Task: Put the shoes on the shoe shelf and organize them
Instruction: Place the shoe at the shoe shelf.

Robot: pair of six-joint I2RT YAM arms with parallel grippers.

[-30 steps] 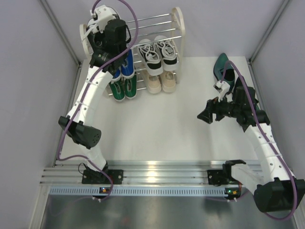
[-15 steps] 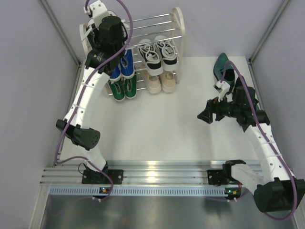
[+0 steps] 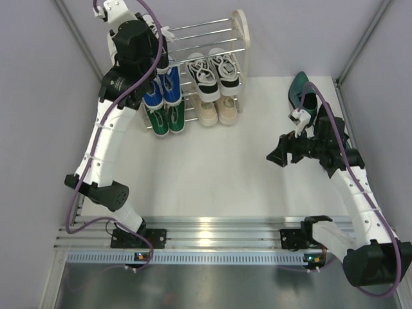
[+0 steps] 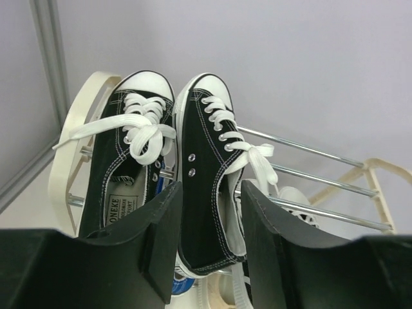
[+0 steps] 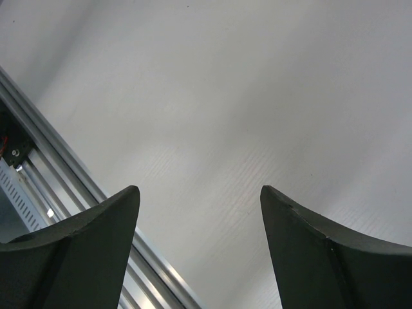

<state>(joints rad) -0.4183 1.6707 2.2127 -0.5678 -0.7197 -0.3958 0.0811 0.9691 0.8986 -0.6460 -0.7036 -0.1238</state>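
My left gripper [image 3: 156,51] [image 4: 209,193] is up at the left end of the shoe shelf [image 3: 241,29], part open around the heel of a black canvas sneaker [image 4: 203,154] with white laces. Its mate [image 4: 125,161] lies just to the left, against the shelf's cream side panel [image 4: 67,154]; both are over the chrome rods [image 4: 309,154]. On the lower tiers sit blue sneakers [image 3: 164,90], green sneakers [image 3: 166,119], beige sneakers [image 3: 215,109] and another black-and-white pair [image 3: 212,72]. Dark green dress shoes [image 3: 302,93] lie at the table's far right. My right gripper [image 3: 273,156] [image 5: 199,193] is open and holds nothing.
Grey walls close in the table on the left, back and right. An aluminium rail [image 3: 212,228] [image 5: 84,187] runs along the near edge between the arm bases. The right arm's forearm partly covers the dress shoes.
My left wrist has risen and shifted up-left toward the top of the shelf, and its elbow swung left. The right arm has not moved.
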